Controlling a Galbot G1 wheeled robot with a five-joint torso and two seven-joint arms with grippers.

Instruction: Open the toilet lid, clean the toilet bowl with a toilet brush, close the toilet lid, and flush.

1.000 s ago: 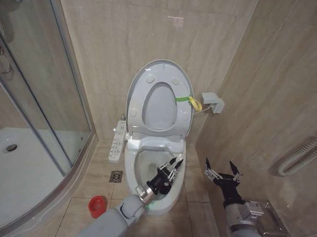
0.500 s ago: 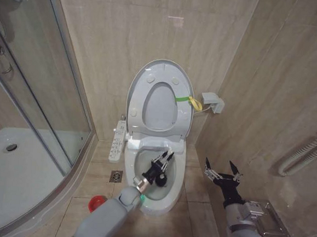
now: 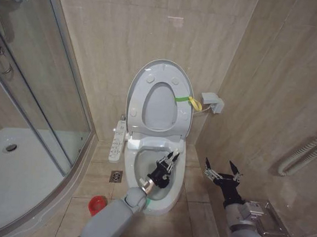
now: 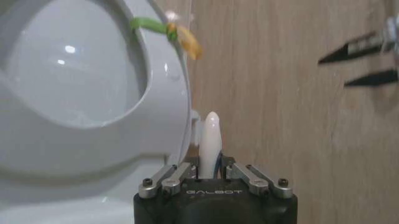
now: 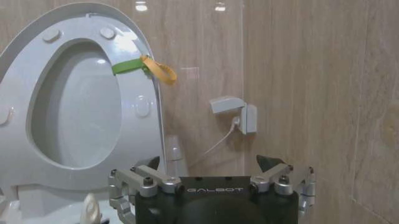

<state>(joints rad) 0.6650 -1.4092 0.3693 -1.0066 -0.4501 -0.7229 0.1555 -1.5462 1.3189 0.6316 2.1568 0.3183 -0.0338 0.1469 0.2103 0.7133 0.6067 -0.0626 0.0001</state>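
Beige tiled walls [image 3: 126, 33], glass shower [image 3: 33, 103]

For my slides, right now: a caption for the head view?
Left gripper holds the toilet brush inside the toilet bowl, toilet lid raised; right gripper open alongside.

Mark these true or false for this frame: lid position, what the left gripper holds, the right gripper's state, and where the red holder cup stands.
1. The glossy white plastic toilet lid is closed. False: it stands raised against the wall.
2. The left gripper is shut on the pale-handled toilet brush over the white ceramic toilet bowl. True.
3. The right gripper is open, beside the bowl. True.
4. The round red holder cup sits on the bowl's rim. False: it stands on the tiled floor.
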